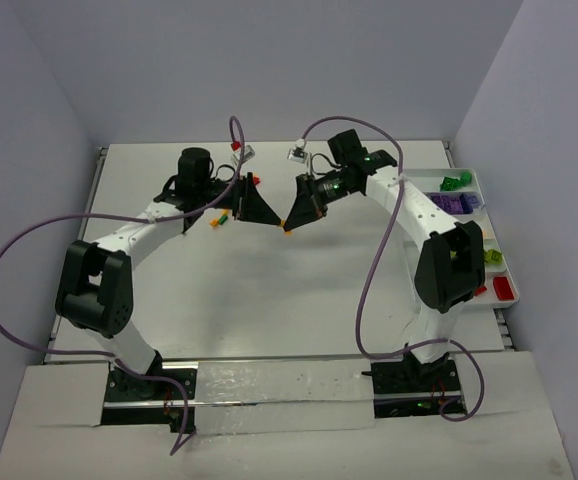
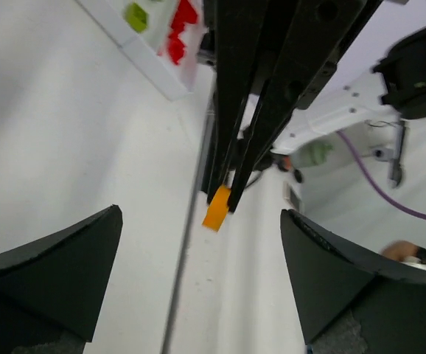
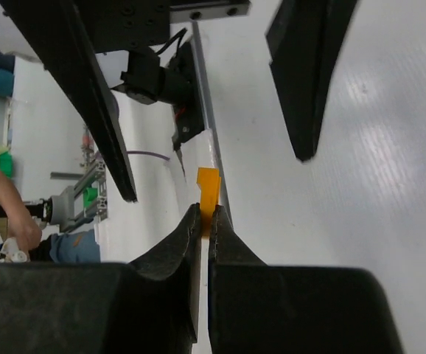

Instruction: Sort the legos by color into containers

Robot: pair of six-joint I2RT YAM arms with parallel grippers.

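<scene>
Currently: right gripper (image 3: 205, 215), jaws pressed almost together on one orange brick (image 3: 208, 188), gripped by its lower end only, most of the brick standing proud of the tips. Left gripper (image 2: 200, 214), jaws spread wide, empty, facing the right one at close quarters above mid table (image 1: 269, 290). White tray (image 1: 495, 235) well apart at the table's right edge, with green, purple, lime and red already lodged in separate compartments; whether an orange compartment exists cannot be told, the right arm covering part of the tray. Loose bricks (image 1: 221, 218) lie just beside the left gripper. Hazards, as judged: so shallow a pinch may let the brick pivot or slip; the two sets of fingers, so near, may knock together and dislodge it; a hurried release may land it among the wrong colour.
</scene>
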